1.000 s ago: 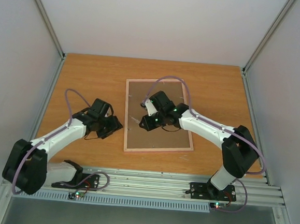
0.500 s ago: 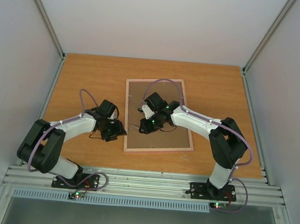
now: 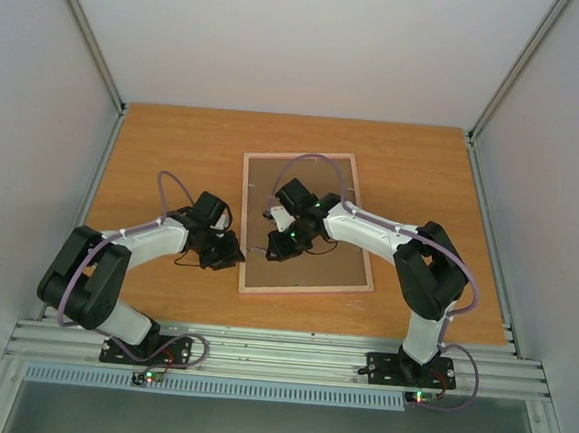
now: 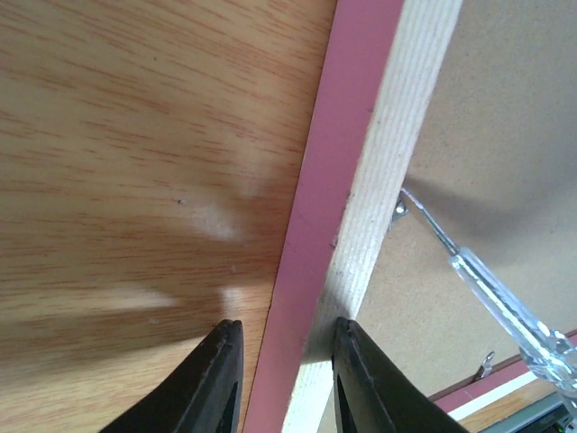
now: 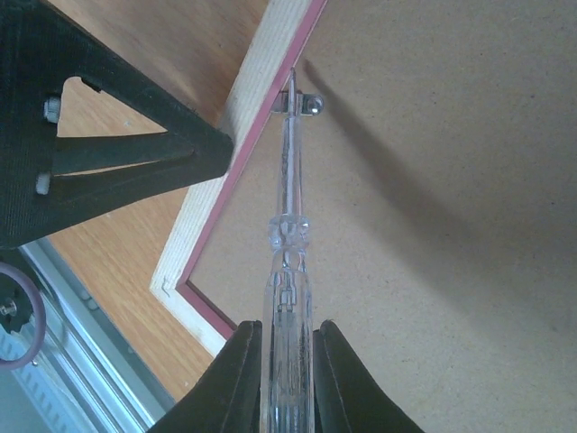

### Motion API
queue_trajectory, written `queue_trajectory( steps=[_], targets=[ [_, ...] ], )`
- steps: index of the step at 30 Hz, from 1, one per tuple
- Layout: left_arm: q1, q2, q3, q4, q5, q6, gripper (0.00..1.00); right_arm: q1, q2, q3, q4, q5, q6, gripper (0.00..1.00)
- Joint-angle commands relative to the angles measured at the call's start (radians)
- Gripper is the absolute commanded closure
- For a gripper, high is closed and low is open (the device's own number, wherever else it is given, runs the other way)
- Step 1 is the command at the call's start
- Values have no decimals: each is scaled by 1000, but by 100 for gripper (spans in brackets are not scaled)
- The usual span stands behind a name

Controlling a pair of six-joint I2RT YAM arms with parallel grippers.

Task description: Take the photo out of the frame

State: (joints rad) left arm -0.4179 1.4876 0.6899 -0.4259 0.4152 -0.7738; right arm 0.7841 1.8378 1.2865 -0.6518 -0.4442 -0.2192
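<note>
1. White walls box in the wooden bench (image 3: 174, 157), where the frame (image 3: 304, 286) lies face down, with its pale wood rail and the brown backing board (image 5: 433, 225) upward.
2. Over the last second the left claw (image 4: 287, 379) has come down a little from close beside the frame. It now straddles the frame's left rail, one finger on each side. The fingers have drawn closer, but I cannot tell whether they pinch the rail yet.
3. The right claw (image 5: 287, 361) is clamped on a clear-handled screwdriver (image 5: 287, 271). It has edged toward that same rail, and the tip sits at a small metal tab (image 5: 306, 105).
4. No photo shows; I'd guess it is under the backing board. To me this looks like bracing the frame so the tab can be turned.
</note>
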Motion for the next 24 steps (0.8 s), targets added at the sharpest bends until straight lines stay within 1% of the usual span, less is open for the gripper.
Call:
queue_trajectory(
  steps=[1, 6, 17, 24],
  targets=[
    [-6, 27, 5, -1, -17, 14, 73, -3, 24, 39, -40, -24, -20, 99],
    [-6, 27, 2, -3, -19, 15, 75, -2, 40, 58, -87, -34, -42, 99],
    [-5, 29, 7, -10, -26, 14, 76, -3, 40, 65, -157, -62, -75, 99],
    [-5, 23, 4, -20, -30, 18, 77, -2, 51, 97, -247, -13, -71, 99]
  ],
)
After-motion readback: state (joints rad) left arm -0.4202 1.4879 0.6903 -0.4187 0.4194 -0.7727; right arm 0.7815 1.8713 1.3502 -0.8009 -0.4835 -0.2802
